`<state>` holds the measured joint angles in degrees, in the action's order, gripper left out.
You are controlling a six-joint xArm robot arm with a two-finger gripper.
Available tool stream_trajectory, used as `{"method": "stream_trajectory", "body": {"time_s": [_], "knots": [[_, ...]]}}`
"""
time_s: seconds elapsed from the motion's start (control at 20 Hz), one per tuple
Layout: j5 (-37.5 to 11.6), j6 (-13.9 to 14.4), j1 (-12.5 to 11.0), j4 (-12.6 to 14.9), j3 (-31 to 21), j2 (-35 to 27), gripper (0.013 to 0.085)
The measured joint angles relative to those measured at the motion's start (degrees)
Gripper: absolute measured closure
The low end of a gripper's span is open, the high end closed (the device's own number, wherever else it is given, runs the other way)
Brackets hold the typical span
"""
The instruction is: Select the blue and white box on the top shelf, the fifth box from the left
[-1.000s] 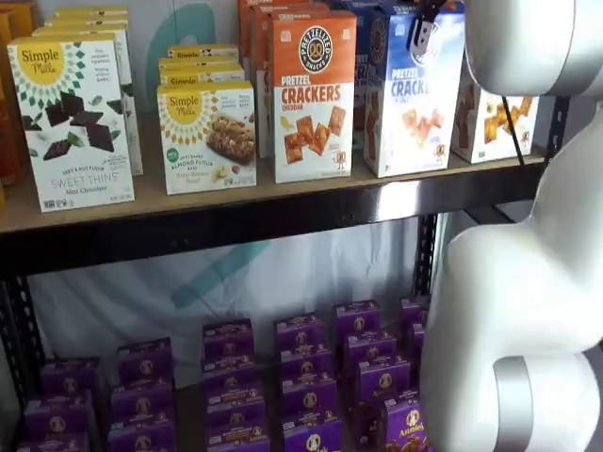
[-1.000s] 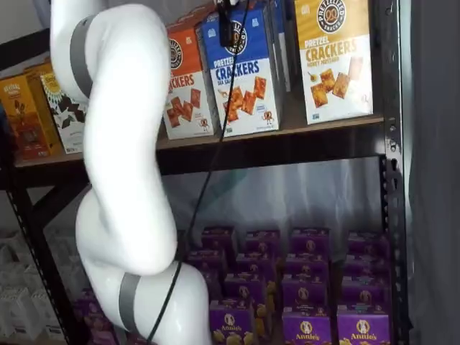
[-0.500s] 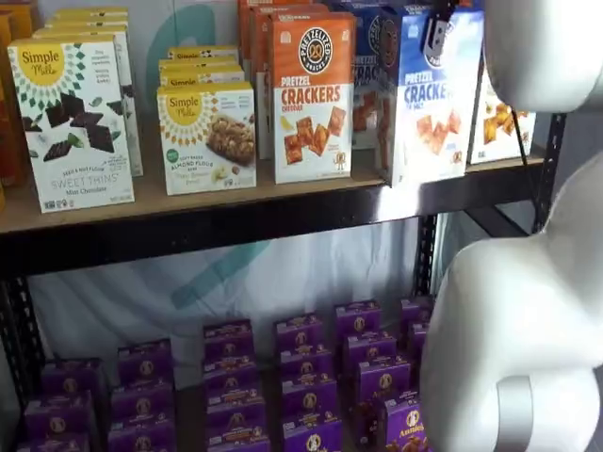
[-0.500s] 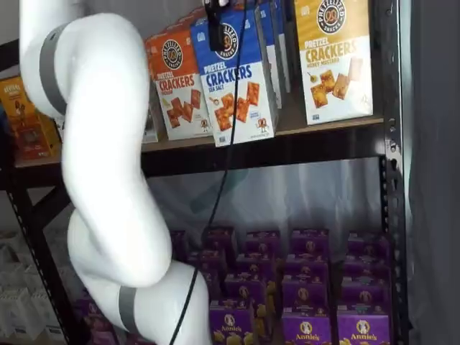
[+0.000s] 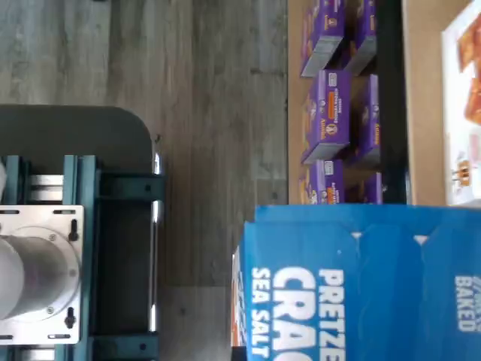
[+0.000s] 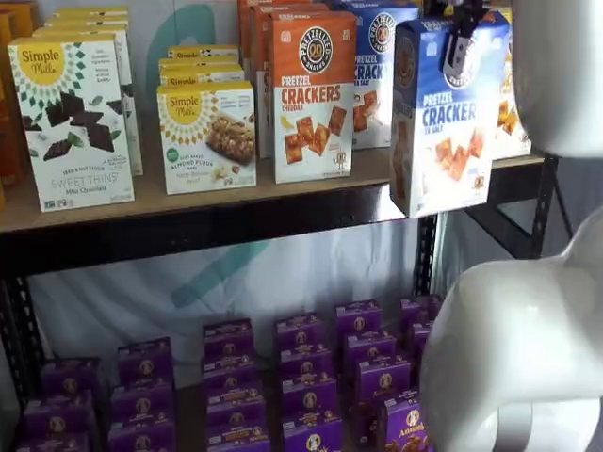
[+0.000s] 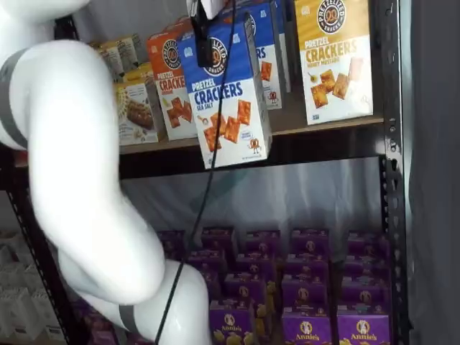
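Observation:
The blue and white box hangs in the air in front of the top shelf, its lower part level with the dark front rail. It also shows in a shelf view, tilted a little. My gripper is shut on the box's upper part; one black finger lies on the blue front in both shelf views. In the wrist view the box's blue top fills the near corner, with "SEA SALT" lettering.
The orange Cheddar box, another blue box, a yellow-topped cracker box and Simple Mills boxes stand on the top shelf. Purple boxes fill the lower level. My white arm stands in front.
The blue and white box has come off the shelf board, out towards the cameras and lower, held in my gripper. The arm has swung with it.

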<state>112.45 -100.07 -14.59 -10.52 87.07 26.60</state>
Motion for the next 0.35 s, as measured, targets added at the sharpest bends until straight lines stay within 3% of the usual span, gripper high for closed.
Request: {"method": "stream_trajectory", "body": {"time_s": [0.35], "knots": [[0.62,-1.71,-1.63,0.06,-5.81,5.08,0.041]]}}
